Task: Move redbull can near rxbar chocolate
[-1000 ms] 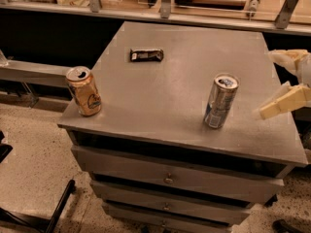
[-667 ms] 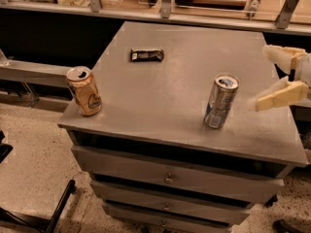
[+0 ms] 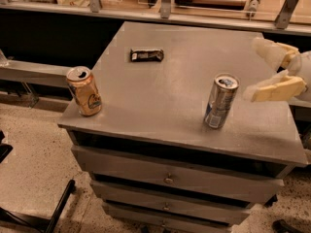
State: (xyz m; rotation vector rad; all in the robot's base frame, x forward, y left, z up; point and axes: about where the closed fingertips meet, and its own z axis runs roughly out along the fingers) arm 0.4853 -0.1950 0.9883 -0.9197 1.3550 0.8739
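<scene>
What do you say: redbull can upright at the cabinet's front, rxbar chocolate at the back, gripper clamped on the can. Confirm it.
Wrong on the gripper: in the camera view it hangs open right of the redbull can, not touching it. The rest holds.

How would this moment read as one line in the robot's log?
gripper: open, beside slim can, not touching | slim can: upright | chocolate bar: flat, far side

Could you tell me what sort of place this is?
Likely an office or lab: a grey drawer cabinet on speckled flooring, with the robot's open pincer over its right edge.
</scene>
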